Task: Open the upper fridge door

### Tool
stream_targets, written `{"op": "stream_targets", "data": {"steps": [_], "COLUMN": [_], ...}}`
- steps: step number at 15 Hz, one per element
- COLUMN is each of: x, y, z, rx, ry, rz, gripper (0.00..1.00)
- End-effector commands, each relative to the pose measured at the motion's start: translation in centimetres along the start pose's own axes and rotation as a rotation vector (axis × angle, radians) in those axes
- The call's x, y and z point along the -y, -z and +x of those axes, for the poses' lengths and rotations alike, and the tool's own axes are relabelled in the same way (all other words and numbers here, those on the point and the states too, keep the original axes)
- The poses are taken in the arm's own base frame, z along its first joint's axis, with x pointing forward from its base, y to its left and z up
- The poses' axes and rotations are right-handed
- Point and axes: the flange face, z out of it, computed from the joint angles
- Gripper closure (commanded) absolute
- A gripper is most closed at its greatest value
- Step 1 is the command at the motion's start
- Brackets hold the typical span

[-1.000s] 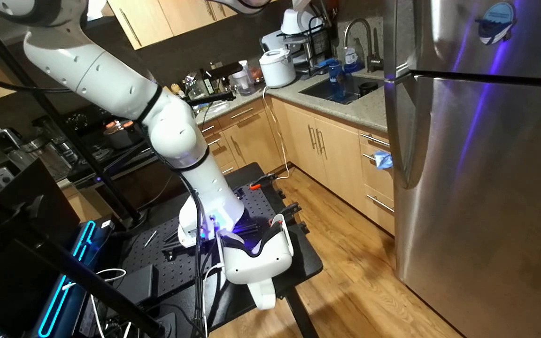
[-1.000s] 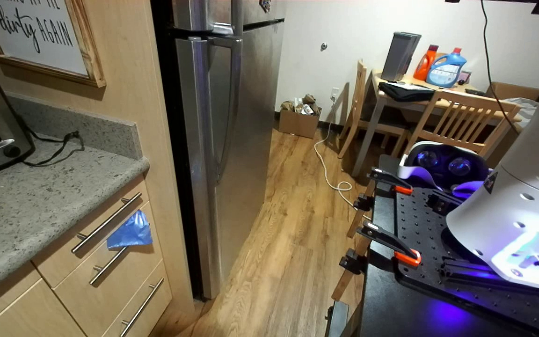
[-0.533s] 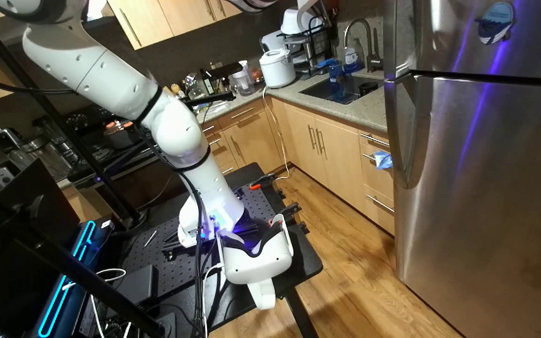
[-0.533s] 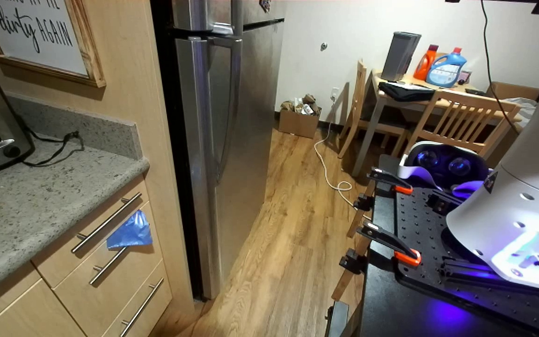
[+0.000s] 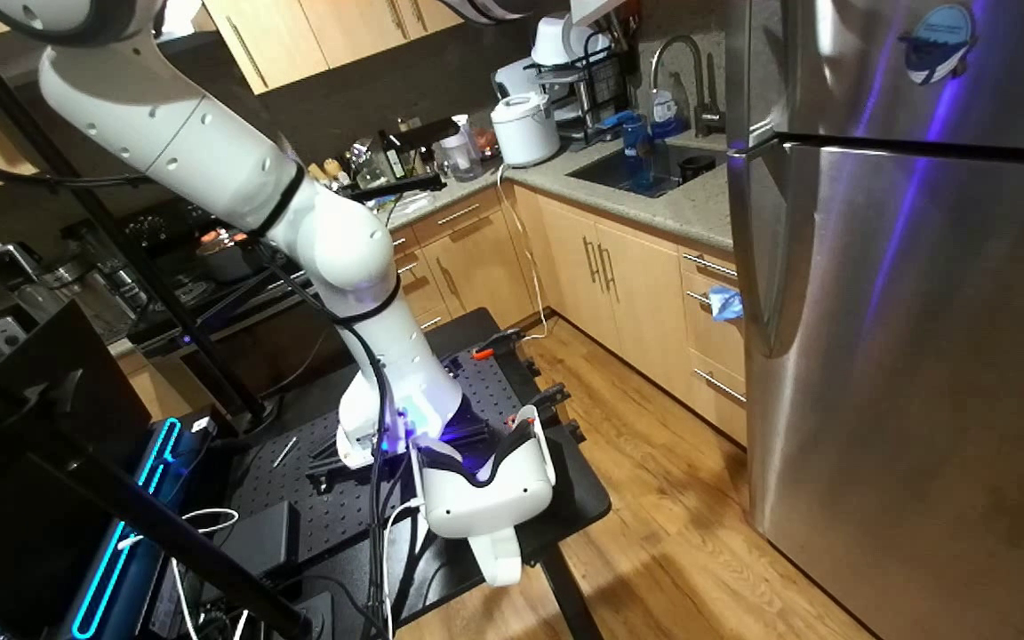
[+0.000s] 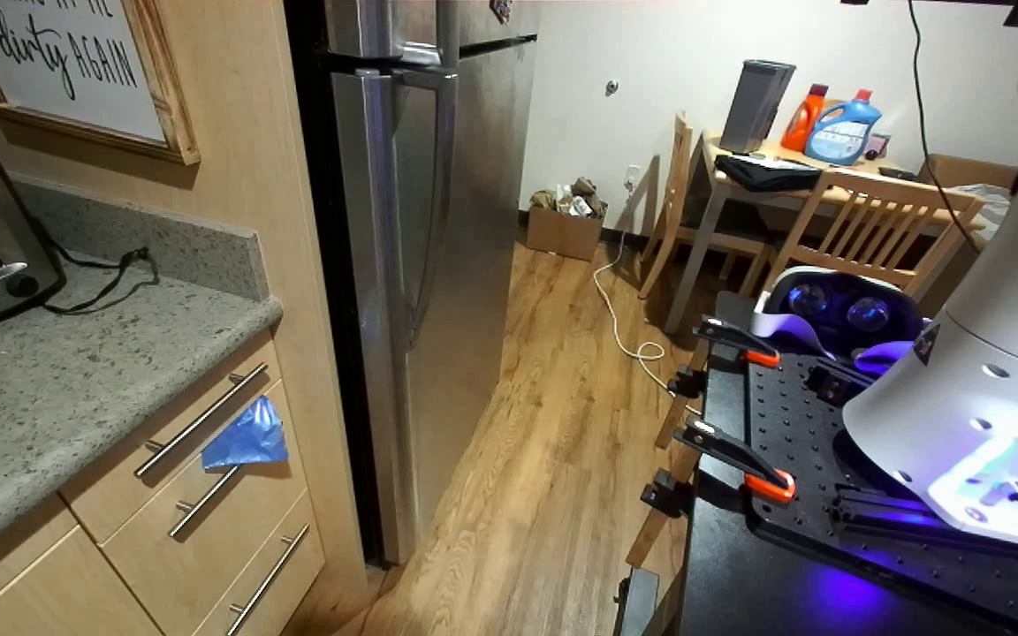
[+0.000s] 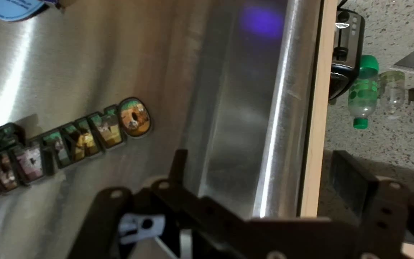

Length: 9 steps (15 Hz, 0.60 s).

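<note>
The upper fridge door (image 7: 120, 54) stands closed ahead of the claw (image 7: 264, 165), whose fingers (image 7: 178, 165) are spread wide, the door's bright edge (image 7: 281, 82) showing between them in the wrist view. Left of the claw there, lettered magnets (image 7: 56, 144) sit on the door; beyond its right finger are a toaster (image 7: 350, 50) and a green-capped bottle (image 7: 363, 91).
</note>
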Motion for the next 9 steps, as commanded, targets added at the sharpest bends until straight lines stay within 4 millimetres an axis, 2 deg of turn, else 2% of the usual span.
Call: {"op": "stream_targets", "data": {"steps": [1,5,6,7,9], "x": [-1.16,-1.81,-1.79,-1.82,-1.79], "y": [-0.08,-0.18,-0.18,-0.23,-0.17], "z": [0.66,0.35,0.26,0.17,0.16], "rx": [-0.041,-0.047,-0.052,-0.053,-0.054], "ry": [0.001,-0.029,-0.025,-0.025,-0.022], "rz": [0.003,0.015,0.017,0.018,0.021], "gripper": [0.0,0.0,0.24,0.26,0.42]}}
